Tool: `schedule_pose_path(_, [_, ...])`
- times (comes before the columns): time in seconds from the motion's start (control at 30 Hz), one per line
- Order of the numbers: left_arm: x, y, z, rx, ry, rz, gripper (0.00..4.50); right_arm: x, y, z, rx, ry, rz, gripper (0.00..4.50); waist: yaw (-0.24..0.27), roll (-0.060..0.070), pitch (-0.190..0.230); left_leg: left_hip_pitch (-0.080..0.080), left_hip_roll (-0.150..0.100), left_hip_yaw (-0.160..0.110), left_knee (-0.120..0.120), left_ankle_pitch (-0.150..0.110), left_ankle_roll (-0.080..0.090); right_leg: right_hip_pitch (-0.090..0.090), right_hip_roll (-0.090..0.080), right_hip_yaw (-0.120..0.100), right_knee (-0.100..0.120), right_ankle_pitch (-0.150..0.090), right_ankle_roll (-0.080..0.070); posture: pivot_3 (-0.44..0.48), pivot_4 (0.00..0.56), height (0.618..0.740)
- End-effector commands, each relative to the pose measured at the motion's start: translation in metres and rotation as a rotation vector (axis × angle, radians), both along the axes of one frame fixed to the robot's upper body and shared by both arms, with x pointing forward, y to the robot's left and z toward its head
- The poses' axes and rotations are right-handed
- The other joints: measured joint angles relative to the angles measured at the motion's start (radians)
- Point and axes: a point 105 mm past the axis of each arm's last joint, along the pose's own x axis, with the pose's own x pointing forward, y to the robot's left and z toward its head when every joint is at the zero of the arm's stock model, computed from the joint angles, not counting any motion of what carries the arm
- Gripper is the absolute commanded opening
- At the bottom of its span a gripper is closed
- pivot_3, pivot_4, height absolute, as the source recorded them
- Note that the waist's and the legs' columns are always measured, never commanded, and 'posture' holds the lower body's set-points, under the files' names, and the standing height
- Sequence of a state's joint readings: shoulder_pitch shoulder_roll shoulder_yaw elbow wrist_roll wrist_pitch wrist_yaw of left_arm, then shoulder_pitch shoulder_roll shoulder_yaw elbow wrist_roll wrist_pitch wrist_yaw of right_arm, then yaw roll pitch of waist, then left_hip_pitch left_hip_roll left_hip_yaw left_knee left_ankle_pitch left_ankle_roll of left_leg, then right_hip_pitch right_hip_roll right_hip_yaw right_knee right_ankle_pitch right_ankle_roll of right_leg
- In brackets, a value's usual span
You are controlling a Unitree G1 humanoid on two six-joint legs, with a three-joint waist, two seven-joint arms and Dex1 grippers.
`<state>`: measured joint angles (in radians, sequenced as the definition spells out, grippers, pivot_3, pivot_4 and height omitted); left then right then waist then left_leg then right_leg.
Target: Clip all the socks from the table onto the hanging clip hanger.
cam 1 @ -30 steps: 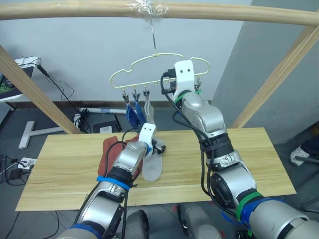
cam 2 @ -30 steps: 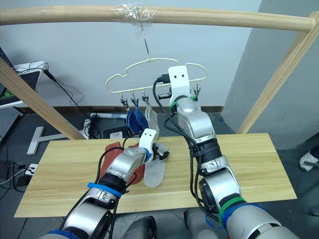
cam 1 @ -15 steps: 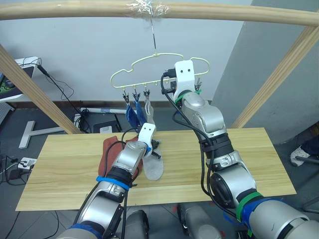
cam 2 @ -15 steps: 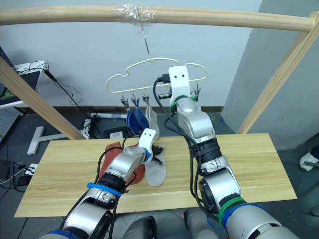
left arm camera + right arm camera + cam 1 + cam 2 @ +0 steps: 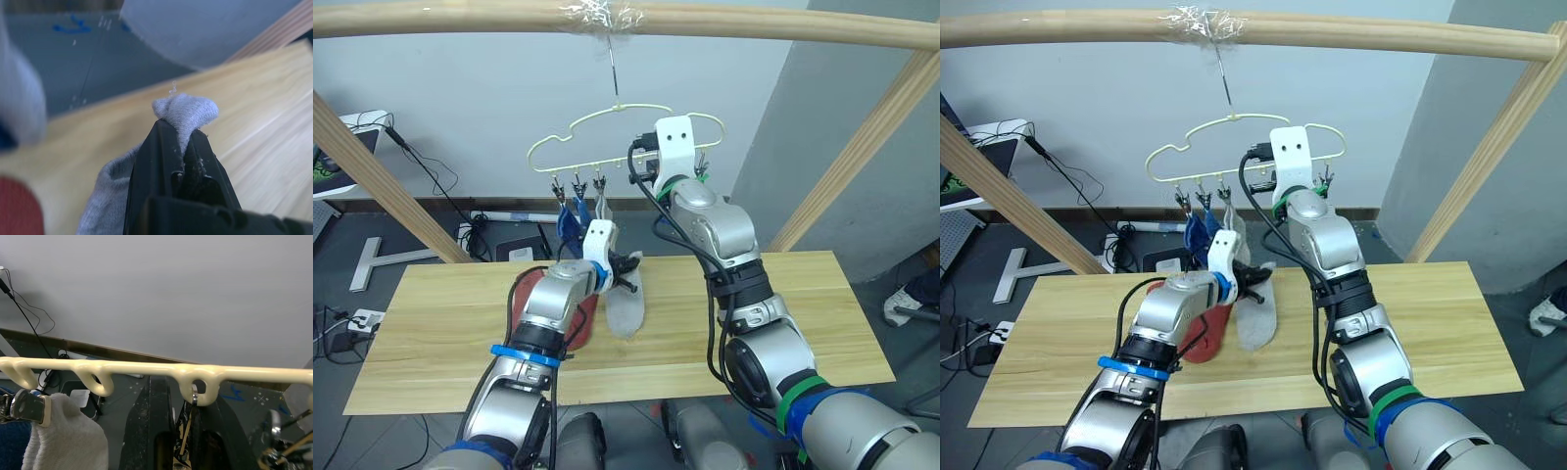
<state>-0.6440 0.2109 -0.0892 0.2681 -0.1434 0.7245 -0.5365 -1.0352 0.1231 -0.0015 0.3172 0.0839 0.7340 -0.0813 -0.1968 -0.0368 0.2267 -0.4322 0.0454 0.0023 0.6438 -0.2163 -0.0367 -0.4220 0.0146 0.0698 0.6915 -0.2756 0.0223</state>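
A grey wall stands behind the wooden frame and the light plank worktop (image 5: 783, 304). The left hand (image 5: 625, 269), clamped on a light grey sock (image 5: 625, 305), has raised it off the worktop since a second ago; clipping comes next. The sock hangs limp below that hand. The right hand (image 5: 183, 450) is at the clip hanger (image 5: 607, 122), fingers closed on a silver clip (image 5: 188, 428). A rust-red sock (image 5: 533, 308) lies beside the left hand.

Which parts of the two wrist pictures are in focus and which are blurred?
Left wrist view: the grey sock pinched in the left fingers is sharp, while the table behind and the pale shape above are blurred. Right wrist view: the hanger bar is sharp, and the near black fingers are soft.
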Motion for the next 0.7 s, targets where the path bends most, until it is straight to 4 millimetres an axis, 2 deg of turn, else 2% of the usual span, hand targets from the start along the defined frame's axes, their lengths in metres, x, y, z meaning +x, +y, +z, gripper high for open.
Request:
schedule_pose_path(0.03, [0.003,-0.011,0.039,-0.057,-0.102,-0.041,0.02,-0.009,0.008,0.032,0.063,-0.076,0.038,0.01,-0.001,0.000,0.000,0.000,0.000,0.000,0.000,0.000,0.000,0.000,0.000,0.000,0.000,0.000,0.000,-0.258,0.211,0.740])
schedule_pose_path(0.2, [0.001,-0.018,0.066,-0.090,-0.164,-0.072,0.02,-0.009,0.008,0.031,0.078,-0.057,0.038,0.01,-0.001,0.000,0.000,0.000,0.000,0.000,-0.001,0.000,0.000,0.000,0.000,0.000,-0.001,0.000,0.000,-0.260,0.208,0.740])
schedule_pose_path(0.3, [0.004,-0.020,0.074,-0.093,-0.188,-0.073,0.02,-0.009,0.007,0.031,0.080,-0.051,0.034,0.01,-0.001,0.000,0.000,0.000,0.000,0.000,-0.001,0.000,0.000,0.000,0.000,0.000,-0.001,0.000,0.000,-0.259,0.207,0.740])
schedule_pose_path(0.7, [0.013,-0.021,0.090,-0.115,-0.248,-0.043,0.02,-0.009,0.007,0.030,0.086,-0.033,0.032,0.01,-0.001,0.000,0.000,0.000,0.000,0.000,-0.001,0.000,0.000,0.000,0.000,0.000,-0.002,0.000,0.000,-0.262,0.202,0.740])
